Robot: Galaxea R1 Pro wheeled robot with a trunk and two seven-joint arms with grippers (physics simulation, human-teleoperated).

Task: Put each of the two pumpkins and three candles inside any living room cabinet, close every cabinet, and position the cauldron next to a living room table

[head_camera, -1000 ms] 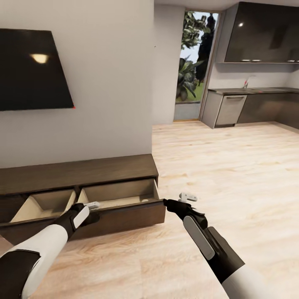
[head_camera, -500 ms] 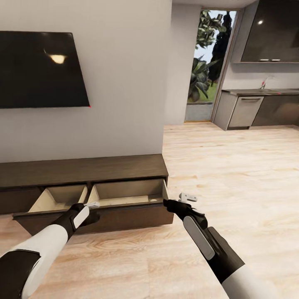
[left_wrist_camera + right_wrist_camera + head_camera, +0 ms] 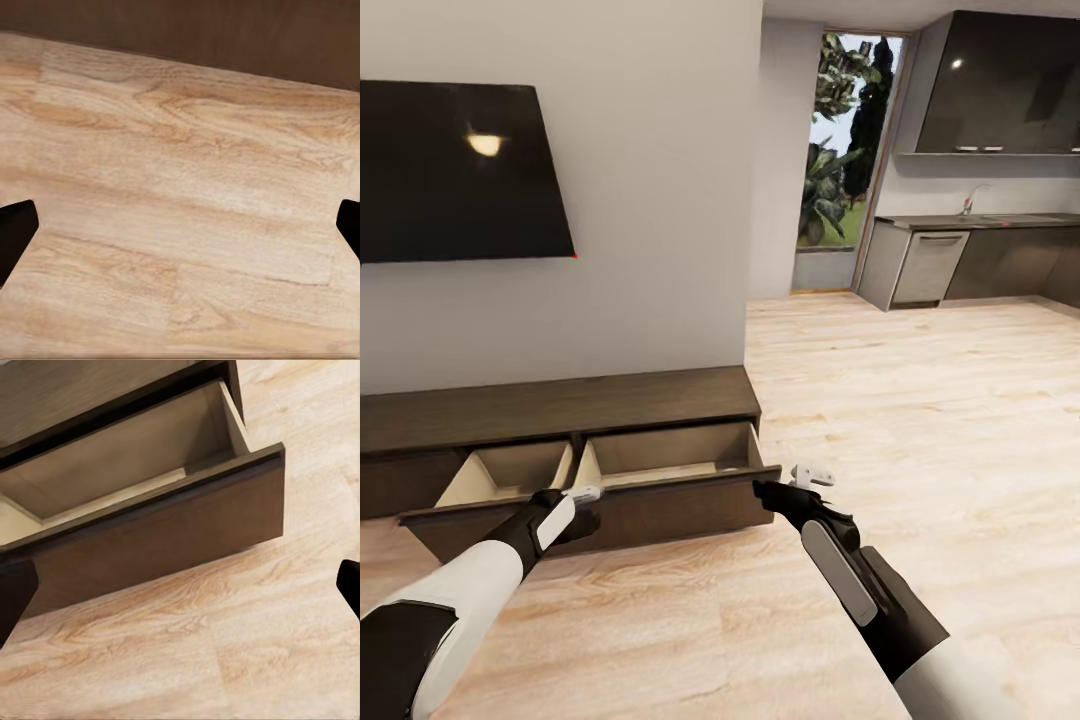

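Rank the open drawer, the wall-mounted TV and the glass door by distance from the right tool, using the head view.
From the right tool:
1. Open drawer of the cabinet, just to its left.
2. Wall-mounted TV, up on the wall, far left.
3. Glass door, at the room's far end, ahead.

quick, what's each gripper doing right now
Left gripper: open, holding nothing.
Right gripper: open, holding nothing.

1 cabinet (image 3: 560, 410) — 2 open drawers (image 3: 660, 455), 1 TV (image 3: 455, 170)
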